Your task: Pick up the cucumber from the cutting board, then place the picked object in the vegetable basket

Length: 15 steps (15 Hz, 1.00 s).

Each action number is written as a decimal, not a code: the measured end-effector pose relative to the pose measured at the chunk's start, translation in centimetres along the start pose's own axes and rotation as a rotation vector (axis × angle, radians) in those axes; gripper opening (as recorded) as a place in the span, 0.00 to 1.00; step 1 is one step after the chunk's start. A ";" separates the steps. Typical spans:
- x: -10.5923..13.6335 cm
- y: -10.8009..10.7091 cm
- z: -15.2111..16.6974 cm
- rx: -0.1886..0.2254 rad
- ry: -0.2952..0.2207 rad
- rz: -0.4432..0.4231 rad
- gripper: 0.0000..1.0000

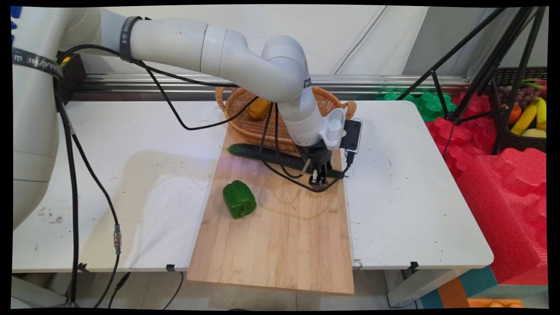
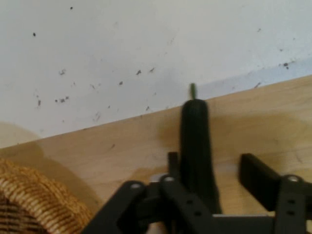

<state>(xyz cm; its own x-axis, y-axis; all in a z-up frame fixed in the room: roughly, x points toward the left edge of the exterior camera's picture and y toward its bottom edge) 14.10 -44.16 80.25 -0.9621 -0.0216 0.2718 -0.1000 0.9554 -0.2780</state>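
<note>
A long dark green cucumber (image 1: 249, 151) lies across the far part of a bamboo cutting board (image 1: 284, 227). My gripper (image 1: 319, 178) is down over its right end. In the hand view the cucumber (image 2: 195, 126) runs up between the fingers of my open gripper (image 2: 209, 160). The left finger (image 2: 173, 163) is against it and the right finger (image 2: 253, 173) stands apart from it. A green bell pepper (image 1: 239, 199) sits on the board's left side, nearer the front.
A wicker basket (image 1: 245, 118) with a yellow-orange pepper (image 1: 259, 108) stands on the far end of the board. Black cables hang over the cucumber. A tripod (image 1: 481, 78), red foam (image 1: 503, 183) and a fruit crate (image 1: 525, 113) are at the right.
</note>
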 end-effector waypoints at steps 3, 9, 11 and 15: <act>0.2 0.2 -0.5 0.020 -0.008 0.003 0.00; 0.2 2.3 -3.1 0.058 -0.015 0.033 0.00; 0.0 3.6 -4.7 0.073 -0.009 0.048 0.00; -0.1 5.6 -9.2 0.118 0.023 0.080 0.00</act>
<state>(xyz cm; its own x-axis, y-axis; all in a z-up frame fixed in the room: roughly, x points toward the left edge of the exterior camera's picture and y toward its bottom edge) 15.95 -36.05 87.12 -0.9621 0.0610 0.2657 -0.0541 0.9125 -0.4055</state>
